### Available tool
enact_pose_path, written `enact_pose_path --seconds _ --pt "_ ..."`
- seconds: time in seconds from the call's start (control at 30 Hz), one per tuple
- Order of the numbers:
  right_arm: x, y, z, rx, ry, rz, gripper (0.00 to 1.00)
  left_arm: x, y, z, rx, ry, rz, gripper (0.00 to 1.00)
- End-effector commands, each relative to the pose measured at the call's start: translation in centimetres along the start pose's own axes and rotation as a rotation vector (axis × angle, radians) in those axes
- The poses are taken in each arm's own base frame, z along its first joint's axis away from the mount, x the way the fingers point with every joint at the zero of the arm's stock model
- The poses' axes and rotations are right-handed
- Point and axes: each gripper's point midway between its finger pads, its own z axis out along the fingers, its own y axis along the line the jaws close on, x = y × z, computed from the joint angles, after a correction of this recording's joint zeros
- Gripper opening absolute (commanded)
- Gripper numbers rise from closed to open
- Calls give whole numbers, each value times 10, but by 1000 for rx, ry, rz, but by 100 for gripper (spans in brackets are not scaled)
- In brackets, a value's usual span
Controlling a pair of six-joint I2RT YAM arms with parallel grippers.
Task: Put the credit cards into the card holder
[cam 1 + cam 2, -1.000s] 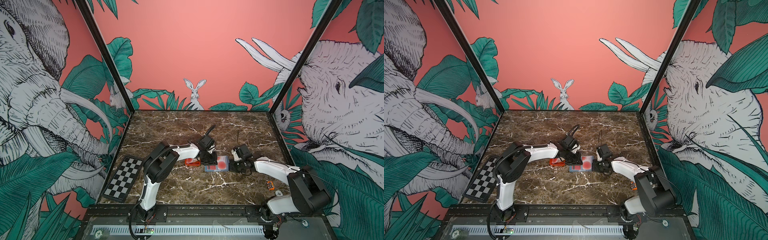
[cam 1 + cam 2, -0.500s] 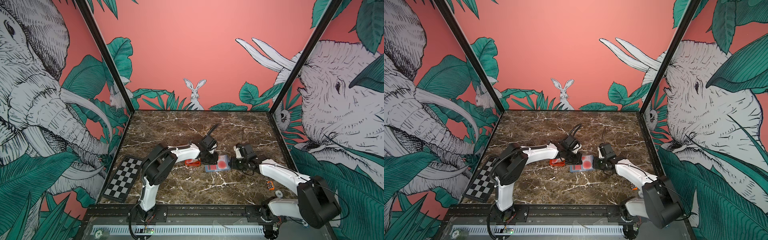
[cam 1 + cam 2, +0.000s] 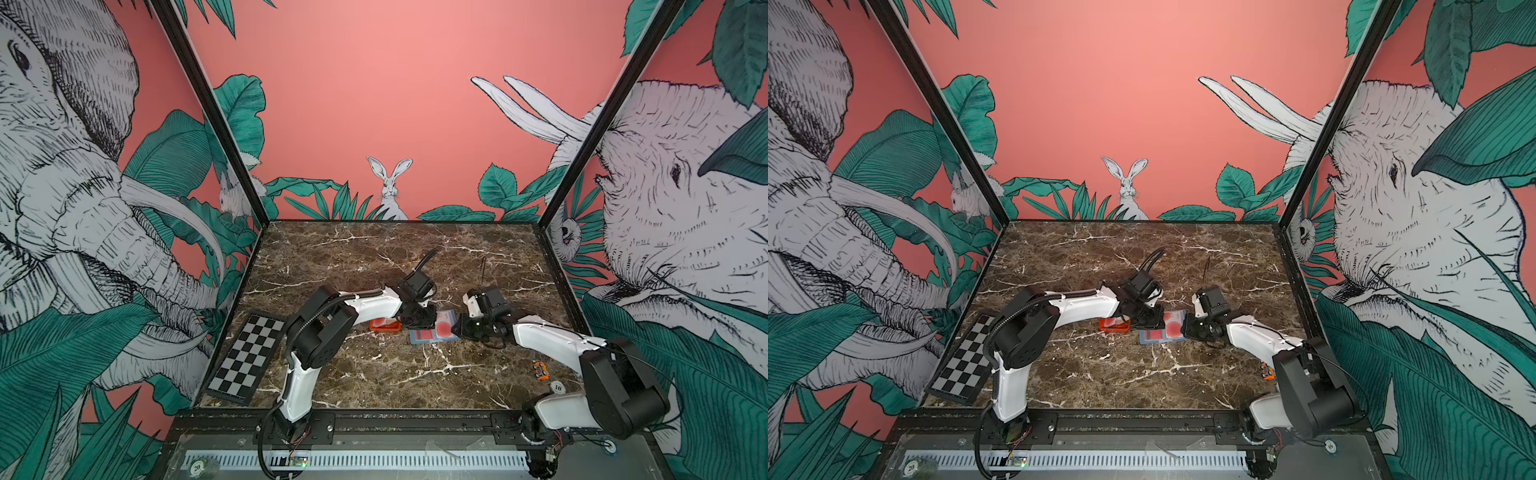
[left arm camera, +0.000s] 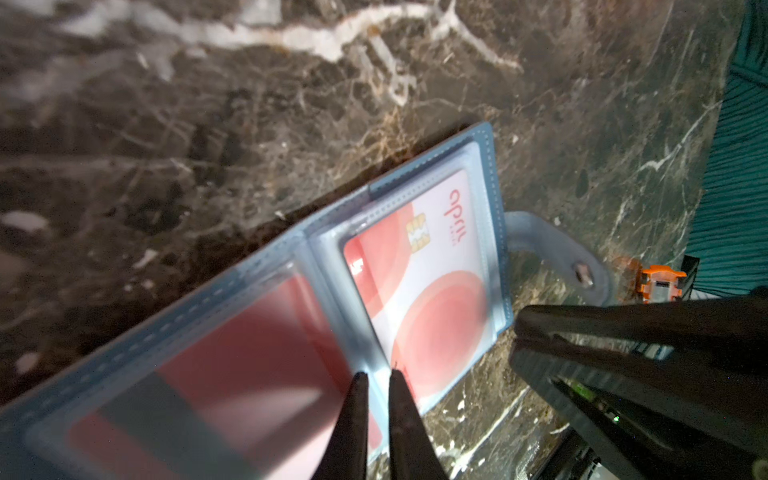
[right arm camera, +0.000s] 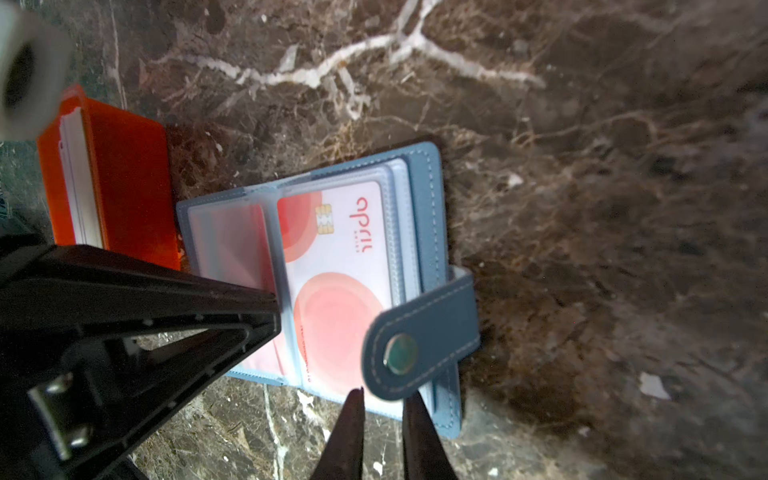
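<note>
Card holder (image 3: 431, 335) lies open and flat, one credit card (image 5: 336, 253) sleeved in the page nearest its snap tab (image 5: 419, 332). Left gripper (image 4: 378, 376) has its tips down on the holder's fold with a thin gap between the jaws. Whether they pinch the clear sleeve cannot be told. Right gripper (image 5: 384, 397) sits at the holder's tab edge, jaws slightly parted and gripping nothing, the curled-up tab at its tips. More cards (image 5: 77, 178) stand in an orange tray (image 5: 129, 183) beside the holder.

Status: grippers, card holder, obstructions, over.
Left gripper tips nearly closed at card holder centre sleeve, grip unclear. Right gripper narrowly parted by snap tab. Holder open, credit card sleeved. Tab curls over that page; orange tray alongside.
</note>
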Motion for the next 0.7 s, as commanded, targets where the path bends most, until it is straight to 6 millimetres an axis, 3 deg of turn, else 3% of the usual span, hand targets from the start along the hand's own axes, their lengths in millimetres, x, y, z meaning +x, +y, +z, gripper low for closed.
enact_pose_path --seconds 0.0,0.67 --pt "-5 4 1 -18 -9 -12 19 -5 -8 0 14 -12 0 15" --pt "-12 5 -1 -69 -15 26 22 10 14 17 -52 63 -12 12"
